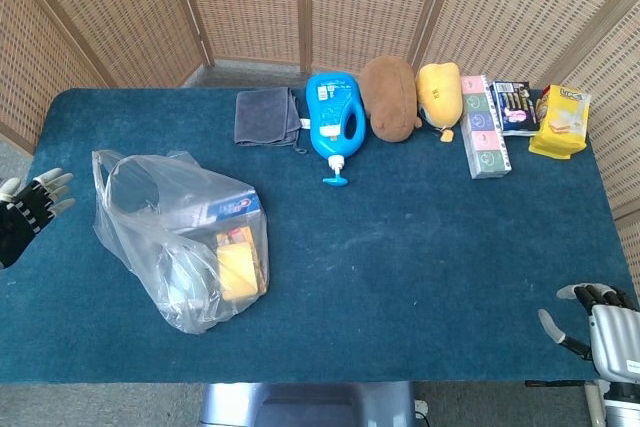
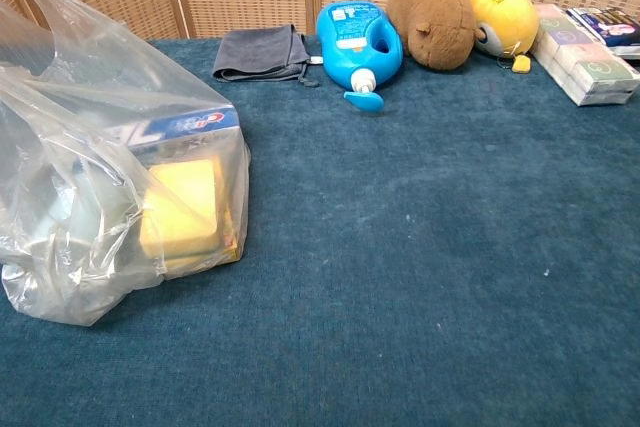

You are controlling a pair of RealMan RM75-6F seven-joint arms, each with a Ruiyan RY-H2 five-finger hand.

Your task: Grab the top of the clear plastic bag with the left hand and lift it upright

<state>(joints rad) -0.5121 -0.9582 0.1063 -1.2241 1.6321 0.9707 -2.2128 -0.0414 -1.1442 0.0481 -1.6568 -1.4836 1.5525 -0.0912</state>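
Observation:
The clear plastic bag (image 1: 175, 232) lies slumped on the left of the blue table (image 1: 420, 247), its open top and handles toward the far left. Inside I see a toothpaste box and a yellow pack. The chest view shows the clear plastic bag (image 2: 100, 177) large at the left. My left hand (image 1: 28, 212) hovers at the table's left edge, fingers spread and holding nothing, a short way left of the bag's top. My right hand (image 1: 592, 319) sits off the near right corner, fingers apart and holding nothing.
Along the far edge lie a grey cloth (image 1: 267, 117), a blue detergent bottle (image 1: 335, 122), a brown plush (image 1: 390, 97), a yellow plush (image 1: 439, 93), a pastel box (image 1: 483, 127), a dark packet (image 1: 516, 107) and a yellow packet (image 1: 562, 121). Wicker screens stand behind.

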